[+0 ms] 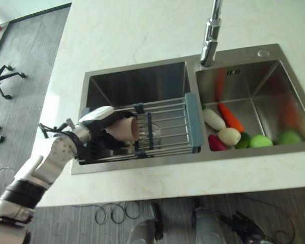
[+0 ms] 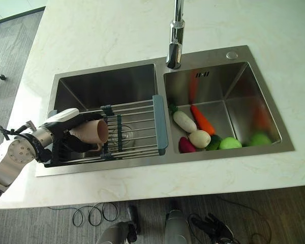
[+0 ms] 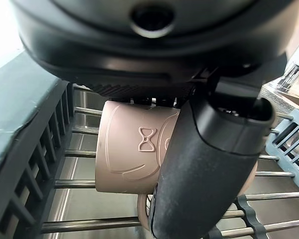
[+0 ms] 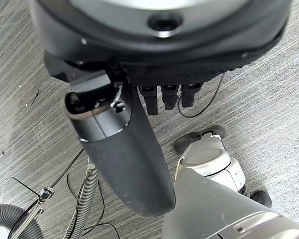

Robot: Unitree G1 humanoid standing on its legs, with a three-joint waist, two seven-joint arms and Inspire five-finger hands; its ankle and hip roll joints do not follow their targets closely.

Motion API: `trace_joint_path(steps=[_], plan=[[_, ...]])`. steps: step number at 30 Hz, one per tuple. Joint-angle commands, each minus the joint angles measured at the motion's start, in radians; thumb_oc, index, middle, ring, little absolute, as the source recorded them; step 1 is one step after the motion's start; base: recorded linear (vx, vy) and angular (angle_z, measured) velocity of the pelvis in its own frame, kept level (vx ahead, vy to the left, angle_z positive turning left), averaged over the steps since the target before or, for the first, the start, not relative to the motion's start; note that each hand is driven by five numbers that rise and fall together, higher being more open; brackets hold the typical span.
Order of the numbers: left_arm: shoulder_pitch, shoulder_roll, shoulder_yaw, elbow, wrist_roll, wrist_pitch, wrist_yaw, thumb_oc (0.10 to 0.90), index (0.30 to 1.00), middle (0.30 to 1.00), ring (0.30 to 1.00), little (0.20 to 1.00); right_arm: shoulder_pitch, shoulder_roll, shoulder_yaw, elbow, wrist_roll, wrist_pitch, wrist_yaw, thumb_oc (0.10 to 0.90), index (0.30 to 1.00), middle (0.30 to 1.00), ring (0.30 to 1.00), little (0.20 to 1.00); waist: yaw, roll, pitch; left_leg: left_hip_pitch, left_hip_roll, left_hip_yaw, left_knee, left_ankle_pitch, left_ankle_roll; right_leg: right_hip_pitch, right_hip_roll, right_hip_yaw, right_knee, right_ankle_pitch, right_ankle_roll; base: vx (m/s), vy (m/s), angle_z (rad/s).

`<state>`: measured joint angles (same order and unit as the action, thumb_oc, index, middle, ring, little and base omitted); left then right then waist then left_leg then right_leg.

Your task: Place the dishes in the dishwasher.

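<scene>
A beige-pink mug [image 1: 126, 128] lies on its side at my left hand [image 1: 97, 133], mouth turned toward the wire rack [image 1: 168, 127]. The hand's fingers and thumb [image 3: 209, 164] are open round the mug [image 3: 132, 154], not yet gripping it, as it rests on the left end of the rack, which spans the left basin of the steel sink [image 1: 142, 165]. A clear glass [image 2: 123, 136] appears to show through the rack's bars just past the mug. My right hand [image 1: 243, 223] hangs low beside the counter, above the floor, fingers relaxed and holding nothing.
The right basin holds toy vegetables: a carrot [image 1: 230, 117], a white radish [image 1: 213, 119], a pale round one [image 1: 229, 136] and green ones [image 1: 261, 141]. A faucet [image 1: 211, 35] stands behind the divider. Pale countertop [image 1: 142, 30] surrounds the sink.
</scene>
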<state>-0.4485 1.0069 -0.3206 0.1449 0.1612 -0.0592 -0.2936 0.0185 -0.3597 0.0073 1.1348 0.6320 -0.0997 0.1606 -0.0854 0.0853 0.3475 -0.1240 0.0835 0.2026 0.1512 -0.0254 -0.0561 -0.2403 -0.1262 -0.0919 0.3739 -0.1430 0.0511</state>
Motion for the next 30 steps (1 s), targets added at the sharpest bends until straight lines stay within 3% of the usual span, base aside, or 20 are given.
trace_joint_path(steps=[1,17,18,23,27,30], plan=[[-0.124,0.040,0.031,-0.055,-0.038,-0.011,0.028,0.800,0.900,0.900,0.900,0.900,0.012,-0.010,0.006,-0.024,0.033,-0.003,-0.005,0.800,0.900,0.900,0.900,0.900,-0.028,-0.009,-0.031,-0.042,-0.016,-0.062,0.149,-0.176,0.025,0.028,-0.047,0.011,-0.074,0.005,0.102,0.00,0.000,0.00],[-0.176,0.016,-0.019,-0.071,-0.039,0.007,-0.019,0.800,0.900,0.900,0.900,0.900,0.019,-0.011,0.004,-0.034,0.054,-0.001,-0.017,0.800,0.900,0.900,0.900,0.900,-0.058,0.017,-0.031,-0.037,-0.020,-0.046,0.149,-0.179,0.020,0.018,-0.049,0.032,-0.074,0.008,0.105,0.00,-0.006,-0.02],[-0.181,0.015,-0.028,-0.072,-0.031,0.000,-0.028,0.400,0.300,0.300,0.300,0.300,0.018,-0.013,0.002,-0.034,0.054,0.000,-0.019,0.800,0.900,0.900,0.900,0.900,-0.060,0.020,-0.032,-0.037,-0.020,-0.044,0.149,-0.179,0.019,0.017,-0.049,0.033,-0.074,0.008,0.105,0.00,0.000,0.00],[-0.208,0.008,-0.063,-0.080,-0.036,0.038,-0.103,0.400,0.300,0.300,0.300,0.300,0.013,-0.015,0.000,-0.036,0.049,0.006,-0.030,0.800,0.900,0.900,0.900,0.900,-0.068,0.027,-0.034,-0.035,-0.019,-0.034,0.149,-0.180,0.019,0.015,-0.051,0.036,-0.074,0.011,0.108,-0.01,0.003,-0.02],[-0.219,0.005,-0.074,-0.082,-0.046,0.038,-0.088,0.400,0.300,0.300,0.300,0.300,0.017,-0.013,-0.003,-0.030,0.040,0.006,-0.036,0.800,0.900,0.900,0.900,0.900,-0.071,0.031,-0.041,-0.029,-0.017,-0.027,0.149,-0.181,0.017,0.019,-0.051,0.035,-0.074,0.009,0.108,-0.02,0.018,-0.08],[-0.231,0.012,-0.073,-0.088,-0.022,-0.026,-0.008,0.400,0.300,0.300,0.300,0.300,0.021,-0.007,-0.005,-0.017,0.028,0.004,-0.044,0.800,0.900,0.900,0.900,0.900,-0.069,0.029,-0.056,-0.021,-0.012,-0.021,0.149,-0.183,0.014,0.029,-0.053,0.028,-0.074,0.004,0.108,-0.01,0.006,-0.01]])
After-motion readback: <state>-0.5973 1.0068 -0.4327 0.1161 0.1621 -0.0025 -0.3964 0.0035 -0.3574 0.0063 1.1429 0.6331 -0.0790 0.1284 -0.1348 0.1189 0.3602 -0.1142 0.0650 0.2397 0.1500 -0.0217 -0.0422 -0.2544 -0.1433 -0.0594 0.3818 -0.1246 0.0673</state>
